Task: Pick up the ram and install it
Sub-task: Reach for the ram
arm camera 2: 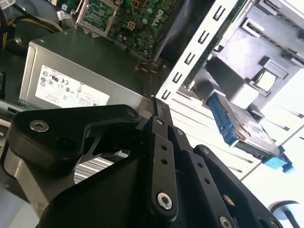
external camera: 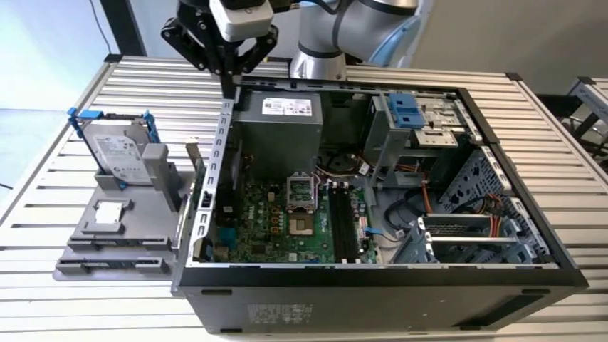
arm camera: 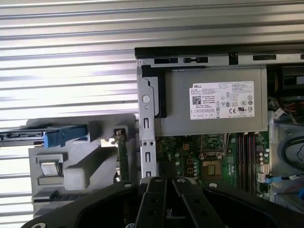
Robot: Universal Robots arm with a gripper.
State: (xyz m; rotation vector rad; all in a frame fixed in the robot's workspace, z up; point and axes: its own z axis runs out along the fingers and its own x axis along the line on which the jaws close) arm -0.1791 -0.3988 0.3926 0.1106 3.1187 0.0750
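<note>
The ram [external camera: 194,167] is a thin dark stick standing on edge in the grey holder [external camera: 105,246], just outside the open computer case's wall; in the first wrist view the ram [arm camera: 123,153] stands beside that wall. My gripper [external camera: 229,87] hangs above the case's back corner, well above the ram and apart from it, shut with nothing between its fingers [arm camera: 156,199]. The motherboard's long black slots [external camera: 342,222] lie inside the case, and they appear again in the first wrist view [arm camera: 244,152].
A hard drive in a blue frame [external camera: 119,153] and a small square silver chip [external camera: 109,211] share the holder. The power supply [external camera: 278,132], drive cage [external camera: 418,121] and cables [external camera: 409,214] crowd the case. All rests on a slatted metal table [external camera: 57,299].
</note>
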